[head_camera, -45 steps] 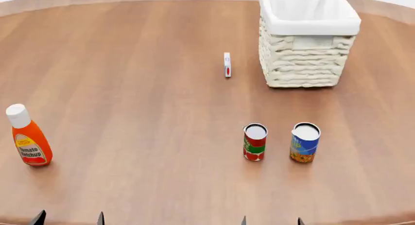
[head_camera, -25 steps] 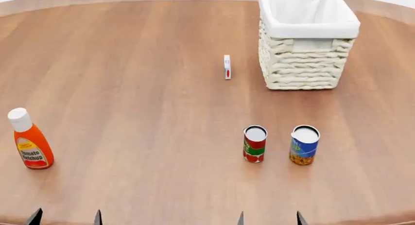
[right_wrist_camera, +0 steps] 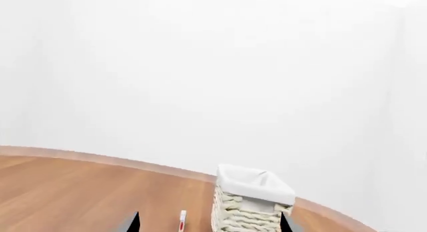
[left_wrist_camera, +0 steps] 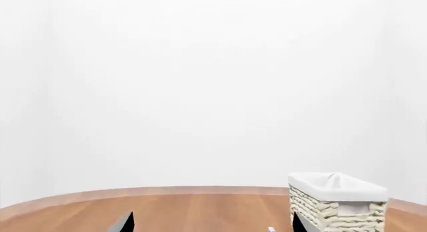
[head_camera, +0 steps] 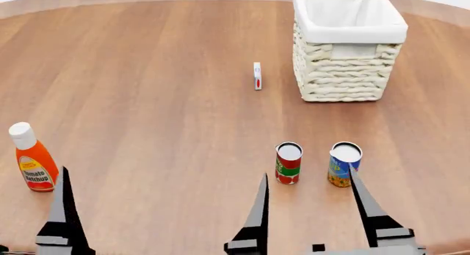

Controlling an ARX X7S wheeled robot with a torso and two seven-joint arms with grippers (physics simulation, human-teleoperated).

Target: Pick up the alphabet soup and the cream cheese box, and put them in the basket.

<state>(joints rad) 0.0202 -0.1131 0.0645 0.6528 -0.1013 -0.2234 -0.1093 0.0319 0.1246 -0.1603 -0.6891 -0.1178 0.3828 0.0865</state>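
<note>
- A ketchup bottle (head_camera: 32, 161) stands upright near the left edge of the head view. Its body is orange-red, its cap white, and a yellow-and-white label faces forward.
- A can with a blue-and-orange label (head_camera: 344, 164) stands upright in the right half of the head view, its pale lid showing on top. It is well apart from the ketchup bottle.
- The wooden surface (head_camera: 147, 90) is brown, with grain running away from the viewer and a curved, lighter far edge.
- A plain white wall (left_wrist_camera: 213, 81) fills most of both wrist views above the surface's rim.
</note>
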